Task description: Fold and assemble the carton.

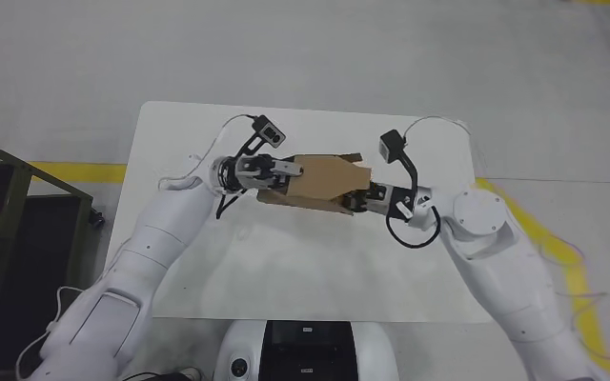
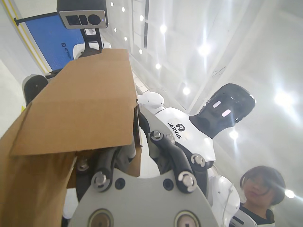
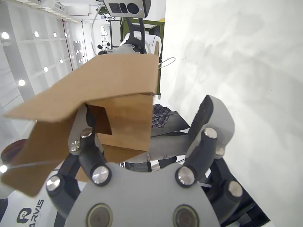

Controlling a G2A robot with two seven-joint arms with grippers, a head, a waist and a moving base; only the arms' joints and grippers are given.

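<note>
The brown carton (image 1: 319, 181) sits over the middle of the white worktop (image 1: 286, 276), toward its far half, lying lengthwise between the two arms. It is raised off the surface.

The left arm comes in from the near left corner, its forearm angled inward and its wrist bent so that the left end effector (image 1: 286, 170) meets the carton's left end. In the left wrist view the carton (image 2: 78, 102) covers much of the left end effector (image 2: 137, 142), which is clenched on the cardboard.

The right arm comes in from the near right corner and bends at the elbow, so that the right end effector (image 1: 360, 200) sits at the carton's near right corner. In the right wrist view the right end effector (image 3: 144, 109) is released and spread wide. One finger (image 3: 82, 124) is tucked under a loose flap (image 3: 47, 112), and the padded finger (image 3: 206, 114) stands apart from the cardboard, on the worktop (image 3: 236, 48) side.
</note>
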